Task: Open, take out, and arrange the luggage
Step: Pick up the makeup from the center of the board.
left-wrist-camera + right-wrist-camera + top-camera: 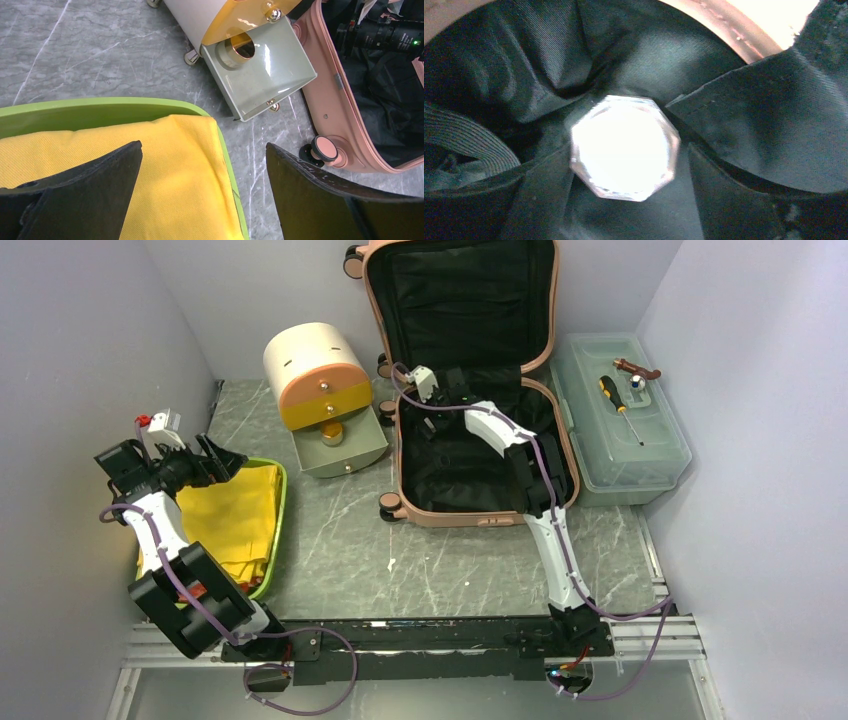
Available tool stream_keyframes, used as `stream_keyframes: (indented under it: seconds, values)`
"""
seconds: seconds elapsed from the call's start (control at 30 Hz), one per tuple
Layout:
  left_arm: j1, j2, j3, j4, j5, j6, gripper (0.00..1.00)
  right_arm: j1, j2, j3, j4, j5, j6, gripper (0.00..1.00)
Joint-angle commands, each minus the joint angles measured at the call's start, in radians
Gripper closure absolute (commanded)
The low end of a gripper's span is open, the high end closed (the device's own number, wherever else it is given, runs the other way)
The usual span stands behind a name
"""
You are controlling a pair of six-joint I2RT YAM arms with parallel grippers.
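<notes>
Right claw point(629, 165) stands wide, deep inside the open luggage point(470, 519) at the counter's point(330, 560) back, straddling a bright octagonal object point(624, 135) directly below; contact is unclear. Your right arm is nearest, so close straight onto it.

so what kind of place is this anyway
Probably a robot lab test cell, not a home: a marble-look table boxed in by plain white walls, a mounting rail at its near edge, and staged props like the open luggage and a toolbox.
</notes>
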Motion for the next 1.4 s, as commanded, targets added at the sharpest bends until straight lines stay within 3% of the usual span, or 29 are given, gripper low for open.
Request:
stream_keyframes:
  seconds: [0.0, 0.23, 0.47, 0.6, 1.07, 1.37]
  values:
    - [0.000, -0.006, 0.004, 0.009, 0.004, 0.006, 0.01, 0.012, 0.004, 0.019, 0.046, 0.084, 0.002, 0.29]
    - [0.000, -0.005, 0.004, 0.009, 0.007, 0.006, 0.01, -0.033, -0.056, 0.034, -0.029, -0.010, 0.135, 0.48]
    - [0.001, -0.005, 0.003, 0.010, 0.010, 0.006, 0.01, -0.175, -0.102, 0.077, -0.093, -0.342, 0.418, 0.51]
    - [0.001, -0.007, 0.001, 0.013, 0.010, 0.005, 0.01, -0.204, -0.136, 0.065, -0.127, -0.454, 0.454, 0.51]
    - [0.001, -0.001, 0.001, 0.014, 0.014, 0.003, 0.01, -0.179, -0.224, -0.048, -0.337, -0.275, 0.190, 0.50]
    - [0.001, -0.007, 0.003, 0.012, 0.013, 0.001, 0.01, -0.138, -0.220, -0.130, -0.305, -0.139, 0.087, 0.45]
